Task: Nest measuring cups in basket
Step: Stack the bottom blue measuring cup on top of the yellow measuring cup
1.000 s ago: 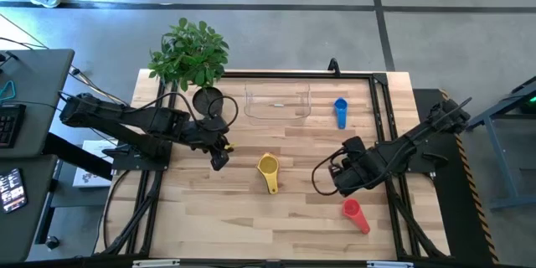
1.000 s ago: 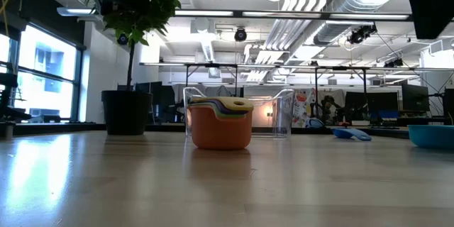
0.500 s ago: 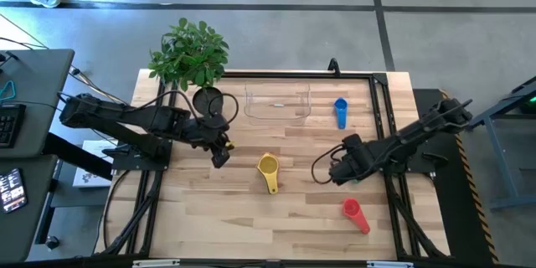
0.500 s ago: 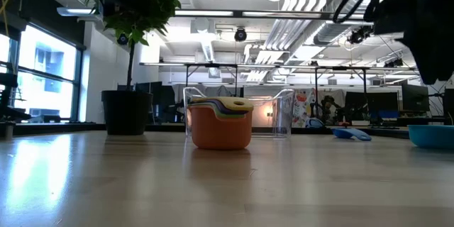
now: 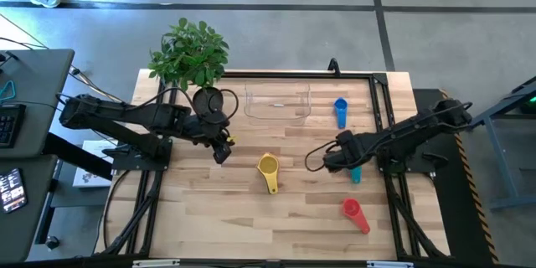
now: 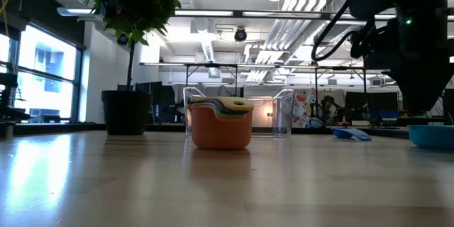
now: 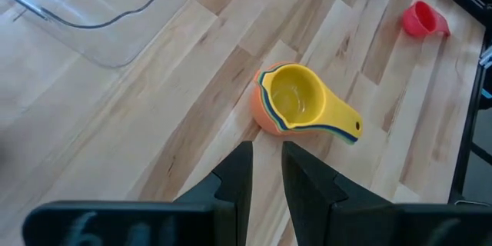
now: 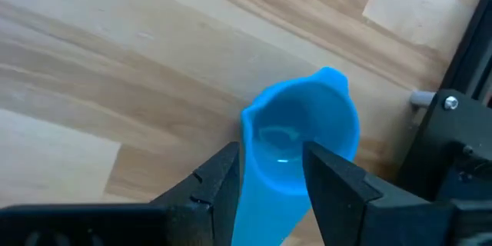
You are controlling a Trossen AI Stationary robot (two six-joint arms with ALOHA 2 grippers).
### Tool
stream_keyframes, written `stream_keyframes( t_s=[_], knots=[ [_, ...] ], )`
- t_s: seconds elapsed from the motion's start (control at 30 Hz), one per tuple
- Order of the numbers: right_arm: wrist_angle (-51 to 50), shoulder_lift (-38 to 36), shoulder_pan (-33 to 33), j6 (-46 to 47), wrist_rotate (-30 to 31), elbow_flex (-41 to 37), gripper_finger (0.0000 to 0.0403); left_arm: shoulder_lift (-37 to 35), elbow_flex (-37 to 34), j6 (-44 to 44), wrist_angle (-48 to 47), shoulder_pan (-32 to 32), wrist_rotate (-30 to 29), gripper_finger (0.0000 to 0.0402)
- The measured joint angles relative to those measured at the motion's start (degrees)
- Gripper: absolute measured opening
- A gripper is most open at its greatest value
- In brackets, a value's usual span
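A nested stack of cups [image 5: 268, 167], orange outermost and yellow innermost, stands on its base mid-table [image 7: 296, 104]. The clear basket [image 5: 277, 115] sits behind it, holding nothing. The blue cup [image 5: 340, 110] lies right of the basket, and the red cup [image 5: 354, 213] lies near the front right. The teal cup [image 5: 355, 173] rests on the table under my right arm. My right gripper [image 8: 270, 154] is open above it, with a finger on either side of the cup's handle [image 8: 261, 200]; no touch shows. My left gripper [image 5: 220, 154] hangs left of the stack, open by a narrow gap [image 7: 265, 150].
A plant [image 5: 191, 54] in a dark round pot [image 5: 207, 100] stands at the far left corner, close to my left arm. A black frame rail [image 5: 381, 126] runs along the table's right side beside the teal cup. Bare wood lies in front of the stack.
My right gripper has moved down toward the table, and it has come lower in the low view. This uncovered the teal cup in the high view. The teal cup itself has stayed in place.
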Motion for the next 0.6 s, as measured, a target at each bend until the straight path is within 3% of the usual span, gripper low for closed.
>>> stream_keyframes(
  t_s=[0.43,0.6],
  knots=[
    [6.9,0.0,-3.6,-4.1,-5.2,-5.3,0.0134,0.0,0.0,0.0,0.0,0.0,-0.2,0.0062],
    [7.1,0.0,-3.6,-4.1,-5.3,-5.5,0.0104,0.0,0.0,0.0,0.0,0.0,-0.2,0.0062]
  ],
)
